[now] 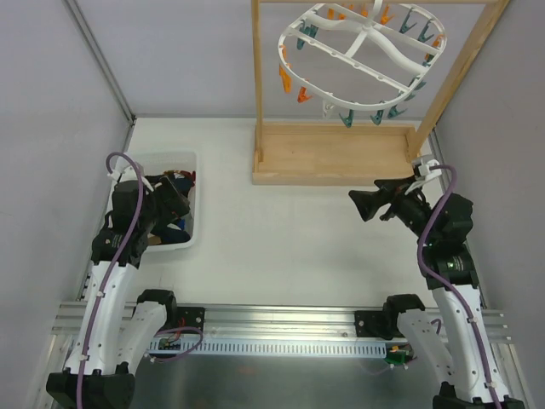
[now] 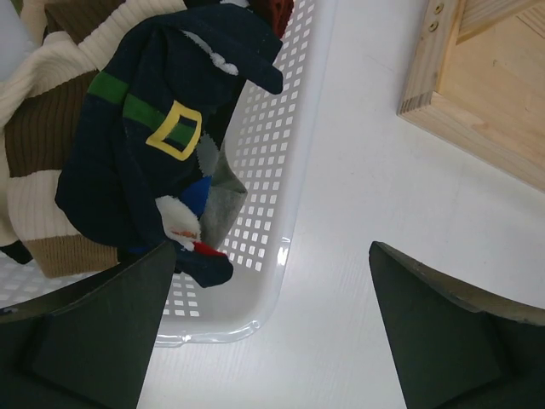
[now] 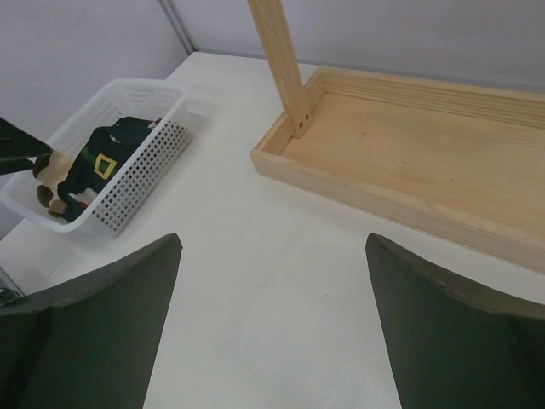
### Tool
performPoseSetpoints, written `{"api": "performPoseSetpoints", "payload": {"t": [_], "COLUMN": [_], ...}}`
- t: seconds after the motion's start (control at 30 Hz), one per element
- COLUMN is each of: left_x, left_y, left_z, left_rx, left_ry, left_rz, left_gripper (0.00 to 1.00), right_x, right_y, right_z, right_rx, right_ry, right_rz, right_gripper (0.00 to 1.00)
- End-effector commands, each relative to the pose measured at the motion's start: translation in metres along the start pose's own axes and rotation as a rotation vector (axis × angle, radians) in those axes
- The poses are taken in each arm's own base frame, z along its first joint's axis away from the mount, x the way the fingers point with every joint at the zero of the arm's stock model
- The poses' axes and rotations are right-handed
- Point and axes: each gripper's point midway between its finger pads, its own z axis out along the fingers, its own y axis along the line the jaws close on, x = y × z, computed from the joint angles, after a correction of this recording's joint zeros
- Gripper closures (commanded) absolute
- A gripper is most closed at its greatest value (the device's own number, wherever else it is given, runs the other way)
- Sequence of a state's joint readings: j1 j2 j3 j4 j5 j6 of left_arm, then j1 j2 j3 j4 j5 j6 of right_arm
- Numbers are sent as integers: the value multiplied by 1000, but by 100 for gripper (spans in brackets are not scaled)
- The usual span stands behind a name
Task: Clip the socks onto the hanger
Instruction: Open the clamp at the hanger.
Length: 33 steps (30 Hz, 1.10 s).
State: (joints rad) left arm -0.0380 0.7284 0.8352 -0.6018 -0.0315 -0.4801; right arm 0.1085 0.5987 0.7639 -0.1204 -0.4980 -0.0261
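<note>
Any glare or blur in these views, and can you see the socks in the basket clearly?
Top view: the table is evenly lit, with faint shadows. Left wrist view: a bright glint on the basket rim; the navy sock is sharp; the left hand's fingers are dark. Right wrist view: no glare; the socks are small but clear; the right hand's fingers are dark.

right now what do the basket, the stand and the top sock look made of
Basket: white plastic, slightly glossy, with a moulded grid of holes. Stand: pale wood, seemingly unvarnished; grain and screw heads show. Top sock: soft matt knit fabric, dark navy, lying in limp folds; fibre cannot be told.
</note>
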Motion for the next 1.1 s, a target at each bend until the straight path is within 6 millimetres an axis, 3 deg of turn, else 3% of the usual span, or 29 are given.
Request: {"api": "performPoseSetpoints", "payload": {"t": [0.0, 0.4, 0.43, 0.53, 0.57, 0.7, 0.87, 0.9, 1.07], "left_x": [-16, -7, -6, -5, -5, -4, -4, -4, -6], "left_y": [-2, 0, 0, -1, -1, 0, -2, -2, -2], "left_z": [-10, -20, -21, -20, -20, -18, -18, -18, -19], "left_rx": [8, 51, 56, 62, 63, 59, 66, 68, 72], "left_ry": [-68, -97, -96, -88, -90, -80, -81, -82, -91], "left_rz": [22, 76, 77, 83, 86, 91, 99, 99, 105], "left_gripper": [1, 1, 1, 1, 1, 1, 1, 1, 1], "right_x": [-29, -63, -77, -79, -88, -96, -109, -118, -118], "right_y": [28, 54, 58, 49, 48, 26, 17, 16, 16], "right_z": [2, 25, 24, 35, 37, 50, 72, 73, 91], "right_rx": [-122, -114, -104, -28, -3, 128, 166, 185, 172], "right_ry": [-67, -49, -69, -14, -24, -17, -27, -40, -37], "right_rz": [-93, -220, -235, -235, -233, -226, -266, -277, -269], "right_gripper": [6, 7, 7, 7, 7, 8, 11, 12, 14]}}
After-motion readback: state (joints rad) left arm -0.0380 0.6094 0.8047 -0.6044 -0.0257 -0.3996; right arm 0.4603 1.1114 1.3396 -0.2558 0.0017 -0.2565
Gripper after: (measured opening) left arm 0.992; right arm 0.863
